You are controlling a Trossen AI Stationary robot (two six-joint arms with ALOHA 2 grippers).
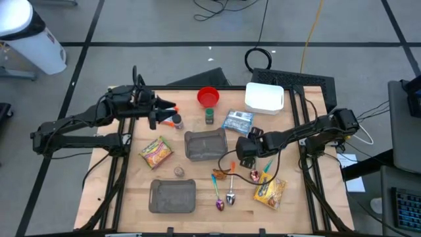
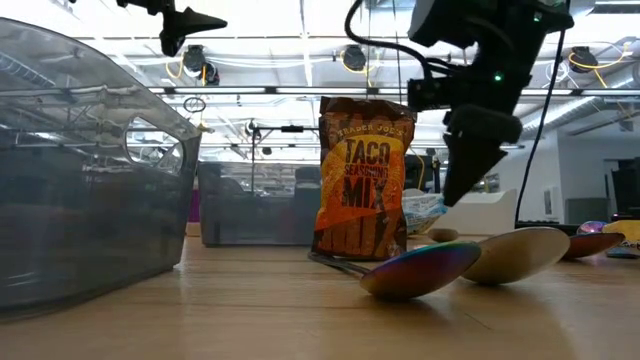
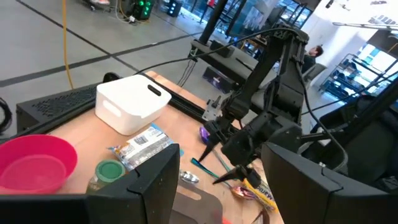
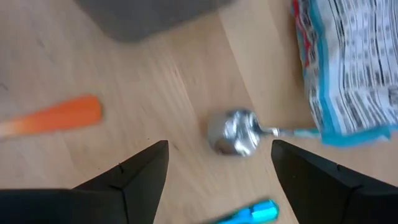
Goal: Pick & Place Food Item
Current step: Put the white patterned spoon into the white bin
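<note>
My right gripper (image 1: 241, 155) hangs open above the table's middle, slanting down, beside a grey tray (image 1: 205, 145). In the right wrist view its open fingers (image 4: 219, 146) frame a small silver spoon (image 4: 233, 132) lying on the wood; a blue-and-white food packet (image 4: 348, 68) lies flat just past it. The same packet (image 1: 237, 121) shows in the high view. My left gripper (image 1: 162, 113) waits open at the table's far left, raised and pointing level; its fingers (image 3: 217, 193) hold nothing. A taco seasoning packet (image 2: 362, 180) stands on its lower edge.
A red bowl (image 1: 208, 97), a white bin (image 1: 264, 97) and a green-lidded jar (image 1: 209, 116) stand at the far side. Another packet (image 1: 156, 151), a second grey tray (image 1: 172, 196), a yellow packet (image 1: 270, 191) and iridescent spoons (image 1: 225, 197) lie nearer. An orange handle (image 4: 56, 118) lies by the right gripper.
</note>
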